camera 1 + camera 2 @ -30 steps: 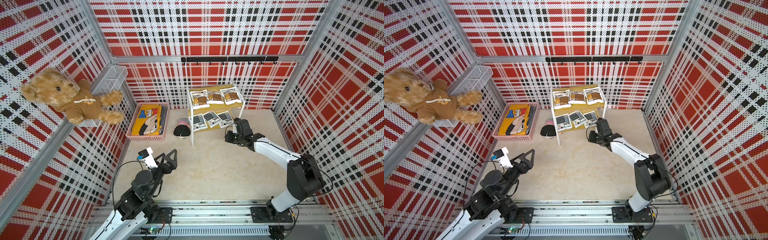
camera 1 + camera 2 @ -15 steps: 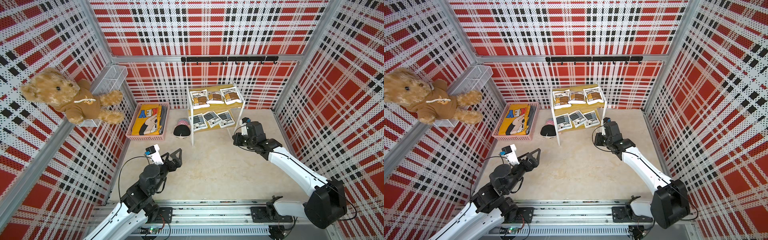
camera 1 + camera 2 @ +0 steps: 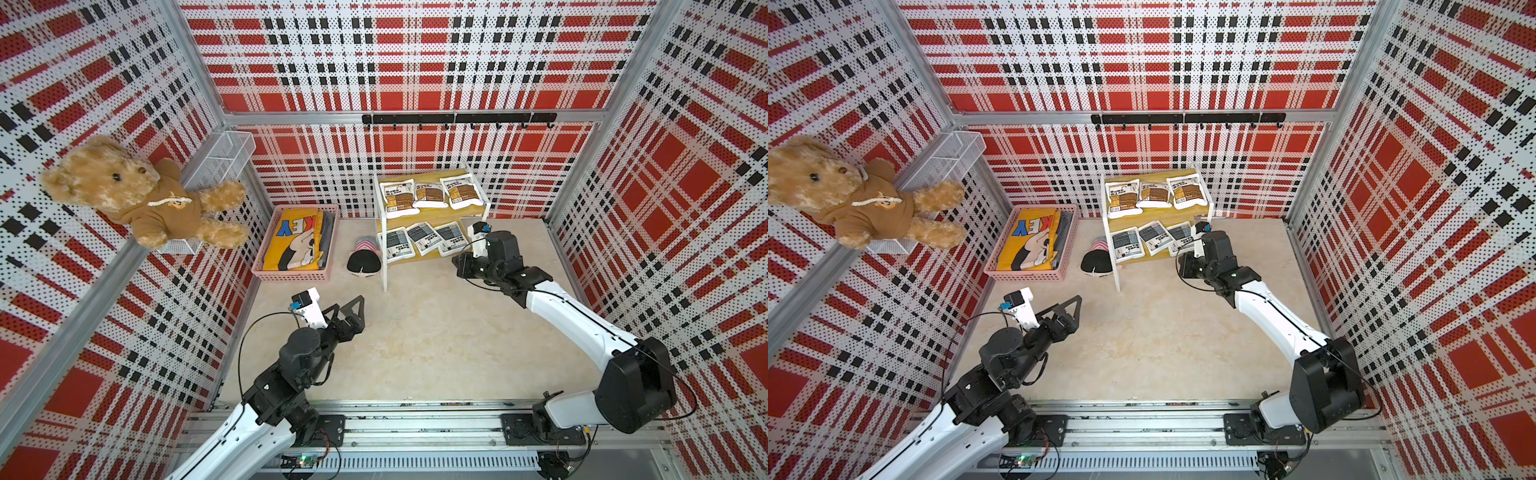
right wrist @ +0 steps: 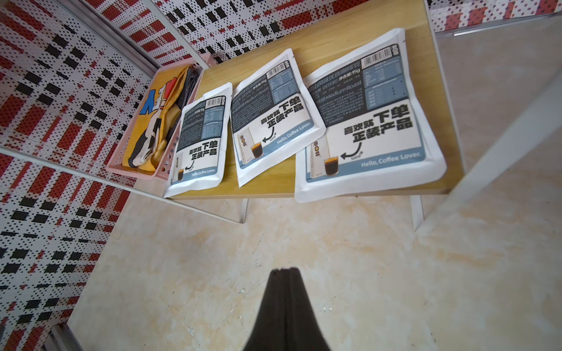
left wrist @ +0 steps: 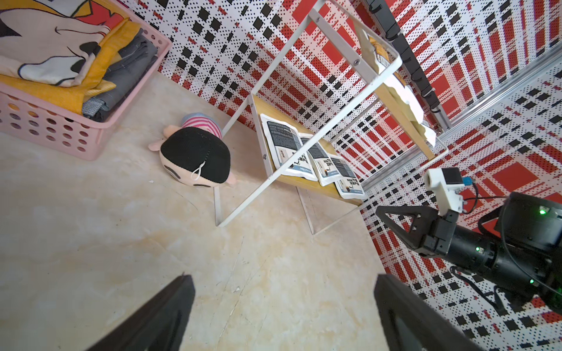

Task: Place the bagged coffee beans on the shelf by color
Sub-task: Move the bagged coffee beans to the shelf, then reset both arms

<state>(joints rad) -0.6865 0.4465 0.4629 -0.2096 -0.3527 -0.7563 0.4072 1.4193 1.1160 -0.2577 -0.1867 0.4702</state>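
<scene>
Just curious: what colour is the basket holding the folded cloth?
The basket is pink, clearest in the left wrist view.

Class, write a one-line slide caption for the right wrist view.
Three grey-labelled coffee bags lie flat in a row on the shelf's lower board, pink basket nearby.

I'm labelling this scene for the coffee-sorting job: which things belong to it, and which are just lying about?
Job:
brown bags
grey bags
shelf

Lying about:
teddy bear
wire basket
pink basket
yellow cloth
doll
hook rail
</scene>
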